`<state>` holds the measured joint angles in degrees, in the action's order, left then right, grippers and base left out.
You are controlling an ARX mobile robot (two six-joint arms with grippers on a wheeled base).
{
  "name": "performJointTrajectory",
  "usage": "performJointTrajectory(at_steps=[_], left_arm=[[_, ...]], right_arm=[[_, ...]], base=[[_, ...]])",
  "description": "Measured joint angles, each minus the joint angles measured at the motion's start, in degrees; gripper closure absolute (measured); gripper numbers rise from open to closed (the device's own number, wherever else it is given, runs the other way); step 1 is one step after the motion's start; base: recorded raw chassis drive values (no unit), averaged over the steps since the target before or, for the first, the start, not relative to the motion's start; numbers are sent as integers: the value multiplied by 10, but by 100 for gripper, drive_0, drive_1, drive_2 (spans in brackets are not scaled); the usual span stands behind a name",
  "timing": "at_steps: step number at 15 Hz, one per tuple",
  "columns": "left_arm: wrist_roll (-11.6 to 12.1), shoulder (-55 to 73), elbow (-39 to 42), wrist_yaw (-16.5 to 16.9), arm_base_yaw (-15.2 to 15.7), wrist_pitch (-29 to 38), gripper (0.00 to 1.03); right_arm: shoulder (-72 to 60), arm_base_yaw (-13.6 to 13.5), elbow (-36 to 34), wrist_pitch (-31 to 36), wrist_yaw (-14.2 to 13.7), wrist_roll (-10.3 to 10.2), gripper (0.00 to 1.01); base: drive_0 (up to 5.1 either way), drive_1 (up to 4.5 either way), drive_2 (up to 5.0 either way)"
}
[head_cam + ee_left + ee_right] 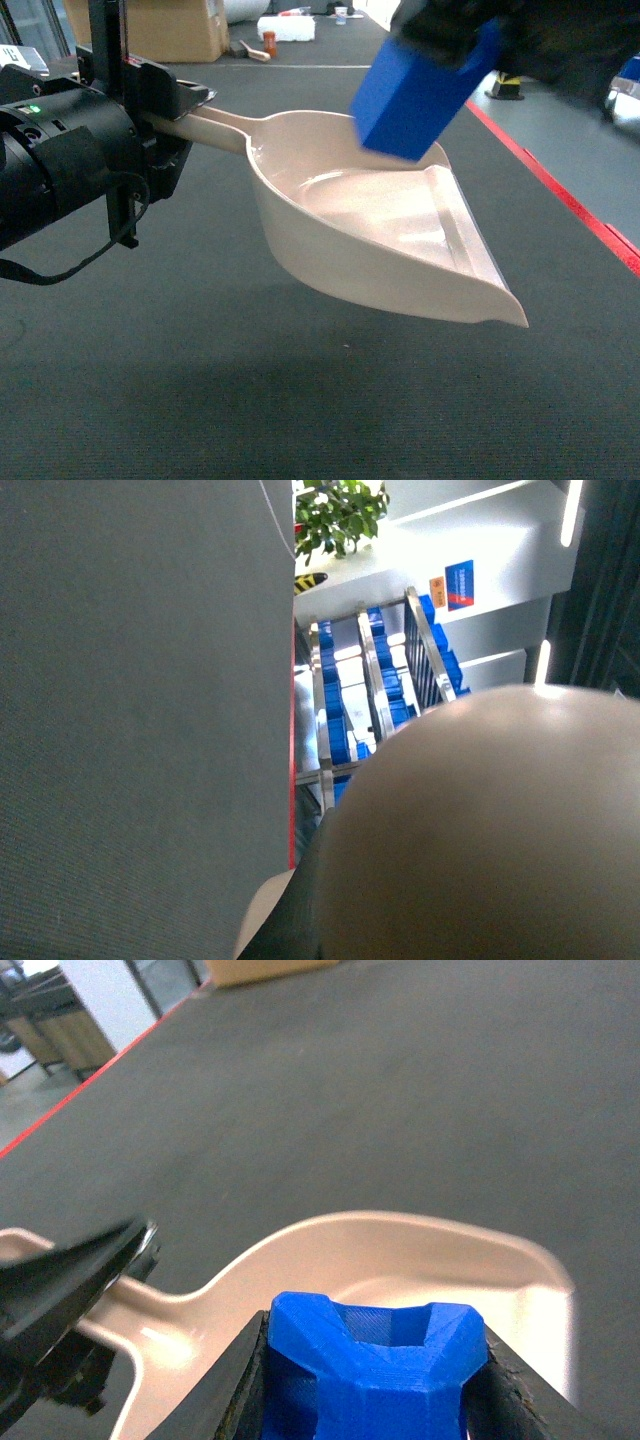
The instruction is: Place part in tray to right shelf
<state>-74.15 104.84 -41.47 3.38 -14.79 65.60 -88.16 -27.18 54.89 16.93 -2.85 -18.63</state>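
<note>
Above a wide stretch of dark grey table top (300,400), the left gripper (165,115) is holding the beige dustpan-shaped tray (380,240) by its long straight handle, keeping it in the air with its flat front lip pointing toward the lower right of the head view. Its fingers are clamping the handle's end, closed tight on it. The right gripper (365,1380) is reaching in from the upper right and is gripping the bright blue part (415,95), its two dark fingers (235,1385) pressing against opposite sides of the block. The part is hanging tilted over the rear of the tray's bowl, close above it; whether it is touching the rim cannot be told.

A red line (560,190) is running along the table top's right edge, with paler grey flooring beyond it. At the far end of the table a large cardboard box (165,28) is standing, with a white box (285,27) and some small objects beside it. From the left wrist camera, the tray's pale underside is filling the lower right, and past it the stainless-steel right shelf (375,690) is showing, its metal rails running over blue crates (335,705). A green leafy plant (335,515) is sitting behind the shelf against a white wall.
</note>
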Motion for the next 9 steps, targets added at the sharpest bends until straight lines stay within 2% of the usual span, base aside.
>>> performJointTrajectory(at_steps=[1, 2, 4, 5, 7, 9], left_arm=[[0, 0, 0, 0, 0, 0, 89], [1, 0, 0, 0, 0, 0, 89], [6, 0, 0, 0, 0, -2, 89], [7, 0, 0, -2, 0, 0, 89], [7, 0, 0, -2, 0, -1, 89], [7, 0, 0, -2, 0, 0, 89]], right_arm=[[-45, -22, 12, 0, -9, -24, 55], [-73, -33, 19, 4, -15, -32, 52], [-80, -36, 16, 26, -37, -38, 33], [-43, -33, -6, 68, -74, -20, 17], [41, -20, -41, 99, -104, 35, 1], [152, -1, -89, 122, -136, 119, 3]], base=[[0, 0, 0], [0, 0, 0], [0, 0, 0], [0, 0, 0], [0, 0, 0], [0, 0, 0]])
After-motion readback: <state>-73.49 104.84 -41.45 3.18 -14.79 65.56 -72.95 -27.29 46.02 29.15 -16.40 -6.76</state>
